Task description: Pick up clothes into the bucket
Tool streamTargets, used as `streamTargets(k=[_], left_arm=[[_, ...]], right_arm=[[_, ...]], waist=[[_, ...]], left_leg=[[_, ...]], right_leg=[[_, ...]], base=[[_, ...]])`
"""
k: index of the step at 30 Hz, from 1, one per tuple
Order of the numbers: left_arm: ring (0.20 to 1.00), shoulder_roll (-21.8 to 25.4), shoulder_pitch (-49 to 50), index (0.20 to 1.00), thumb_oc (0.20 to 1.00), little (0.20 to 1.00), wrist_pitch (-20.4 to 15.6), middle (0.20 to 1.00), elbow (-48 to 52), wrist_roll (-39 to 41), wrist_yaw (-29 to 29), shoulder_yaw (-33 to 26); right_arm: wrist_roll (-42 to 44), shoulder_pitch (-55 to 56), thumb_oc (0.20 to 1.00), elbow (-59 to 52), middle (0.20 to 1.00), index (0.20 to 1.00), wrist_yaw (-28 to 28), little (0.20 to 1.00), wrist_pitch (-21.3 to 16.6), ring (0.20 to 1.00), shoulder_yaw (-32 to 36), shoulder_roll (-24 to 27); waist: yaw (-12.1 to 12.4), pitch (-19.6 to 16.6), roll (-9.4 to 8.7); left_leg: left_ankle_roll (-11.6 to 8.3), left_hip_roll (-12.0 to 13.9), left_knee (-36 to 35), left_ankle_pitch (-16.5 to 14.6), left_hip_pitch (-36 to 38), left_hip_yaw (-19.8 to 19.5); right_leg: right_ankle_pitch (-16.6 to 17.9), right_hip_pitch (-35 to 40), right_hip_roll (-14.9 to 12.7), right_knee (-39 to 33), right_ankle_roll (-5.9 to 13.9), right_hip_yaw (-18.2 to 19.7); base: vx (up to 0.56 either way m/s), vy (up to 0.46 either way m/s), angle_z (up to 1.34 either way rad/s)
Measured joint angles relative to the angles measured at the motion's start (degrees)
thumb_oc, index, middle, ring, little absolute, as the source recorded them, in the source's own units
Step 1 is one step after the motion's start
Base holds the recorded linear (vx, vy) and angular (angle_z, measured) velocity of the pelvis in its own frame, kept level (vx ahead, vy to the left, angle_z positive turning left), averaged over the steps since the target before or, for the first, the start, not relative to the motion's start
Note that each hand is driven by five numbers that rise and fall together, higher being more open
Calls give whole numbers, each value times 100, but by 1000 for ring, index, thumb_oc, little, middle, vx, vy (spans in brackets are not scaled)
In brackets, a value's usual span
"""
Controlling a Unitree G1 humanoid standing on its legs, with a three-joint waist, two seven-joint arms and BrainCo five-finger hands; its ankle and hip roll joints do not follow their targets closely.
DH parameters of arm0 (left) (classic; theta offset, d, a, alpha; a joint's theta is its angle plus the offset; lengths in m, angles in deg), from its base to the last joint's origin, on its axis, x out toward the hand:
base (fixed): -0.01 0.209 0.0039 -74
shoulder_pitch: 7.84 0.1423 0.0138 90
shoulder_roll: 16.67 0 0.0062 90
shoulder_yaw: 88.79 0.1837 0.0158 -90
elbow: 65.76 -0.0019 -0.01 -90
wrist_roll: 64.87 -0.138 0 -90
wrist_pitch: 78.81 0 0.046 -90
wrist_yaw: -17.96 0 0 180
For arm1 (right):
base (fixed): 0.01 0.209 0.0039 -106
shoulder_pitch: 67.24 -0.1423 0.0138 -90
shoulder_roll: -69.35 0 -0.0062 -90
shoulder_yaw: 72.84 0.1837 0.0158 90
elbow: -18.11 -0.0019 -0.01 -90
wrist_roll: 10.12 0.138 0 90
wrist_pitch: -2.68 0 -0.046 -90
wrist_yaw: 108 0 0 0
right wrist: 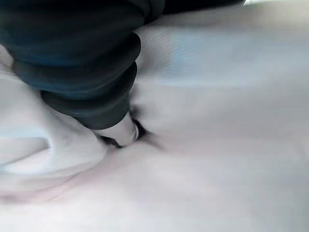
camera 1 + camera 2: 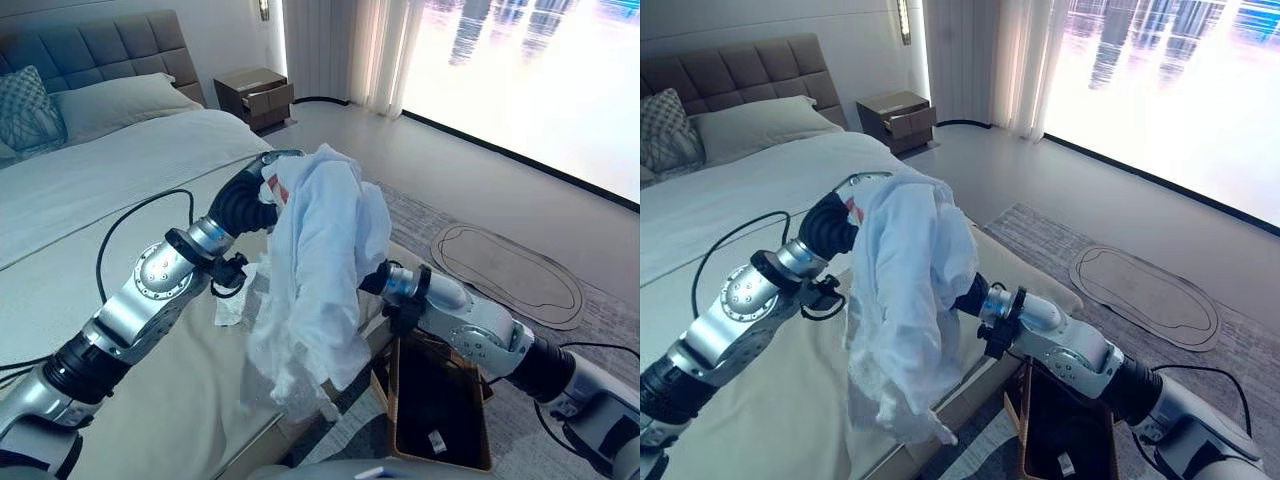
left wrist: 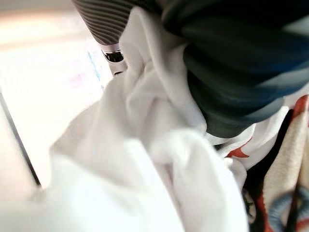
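You are holding a white garment up in the air between the two arms, over the edge of the bed and just beside the dark bucket standing on the floor by the bed's near corner. Your left robot hand is sitting at the top of the cloth, its dark ribbed cover showing while the fabric is bunching over and around it; in the left wrist view the fingers are barely poking out of the white folds, so you cannot tell how far they are curled. Your right robot hand is pushing into the garment from the side, and its fingers are buried in the cloth in the right wrist view too, so its grip is unreadable. The garment is hanging down in loose folds, its lower end dangling over the mattress edge. A nightstand is standing beyond the bed, and an oval mat is lying on the rug.
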Motion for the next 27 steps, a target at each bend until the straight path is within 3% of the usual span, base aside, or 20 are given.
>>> streamTargets(k=[1,2,3,8,9,13,16,21,24,27], left_arm=[[275,-107,175,275,275,275,9,275,-56,-14,-13,-136],[784,-190,298,784,784,784,16,784,-63,-37,-14,-249],[1000,-222,394,1000,1000,1000,19,1000,-72,-73,-38,-303],[1000,-432,1149,1000,1000,1000,45,1000,-183,-453,-211,-1074],[1000,-524,1314,1000,1000,1000,41,1000,-234,-600,-242,-1390],[1000,-682,1567,1000,1000,1000,18,1000,-440,-899,-392,-1797],[1000,-892,1979,1000,1000,1000,20,1000,-689,-1153,-435,-2239],[1000,-1158,2301,1000,1000,1000,37,1000,-1132,-1383,-558,-2598],[1000,-1518,2607,1000,1000,1000,24,1000,-1440,-1584,-648,-2870],[1000,-1898,2941,1000,1000,1000,75,1000,-2145,-1605,-787,-2950]], right_arm=[[0,159,200,-38,200,200,19,200,-1,200,120,-30],[0,249,200,-50,200,200,33,200,0,200,200,-53],[0,348,200,-59,200,200,43,200,-4,200,278,-50],[16,1483,200,-92,200,200,79,200,-31,200,1201,9],[64,1959,200,-82,200,200,86,200,-34,200,1659,-40],[155,2691,200,131,200,200,28,200,-38,200,2294,-10],[156,3307,200,381,200,200,-57,200,-34,200,2975,-244],[156,3657,200,658,200,200,-225,200,-70,200,3569,-421],[91,3778,200,758,200,200,-377,200,-193,200,4024,-817],[-533,3784,200,1081,200,200,-806,200,-335,200,4515,-1040]], waist=[[0,5,-4],[-2,10,-3],[-6,17,-5],[-3,103,-20],[6,153,-27],[-10,168,-39],[-28,171,-36],[-32,174,-33],[-95,175,-15],[-177,177,25]], left_leg=[[0,2,0,0,0,0],[-2,2,-1,-2,0,1],[-5,4,-1,-5,-1,2],[-14,6,-3,-12,2,0],[-13,8,-3,-12,-1,-3],[-13,6,-7,-13,2,-3],[-12,7,-8,-14,2,-3],[-11,18,-25,-21,-7,-2],[-1,17,-28,-55,-21,7],[5,12,-7,-46,-153,10]], right_leg=[[-1,-1,2,-1,0,1],[-2,-3,2,0,-1,1],[-5,-5,3,0,-1,2],[-17,2,3,-1,-4,0],[-16,5,2,-1,-5,-2],[-23,9,5,-1,3,-4],[-37,10,4,-2,11,-4],[-64,-5,12,-1,33,-3],[-74,-46,6,-1,24,2],[-70,-160,-5,3,24,8]], base=[[0,0,0],[0,0,0],[0,0,0],[0,0,0],[0,0,0],[8,-4,0],[0,0,0],[0,0,0],[-10,3,0],[-35,8,-1]])
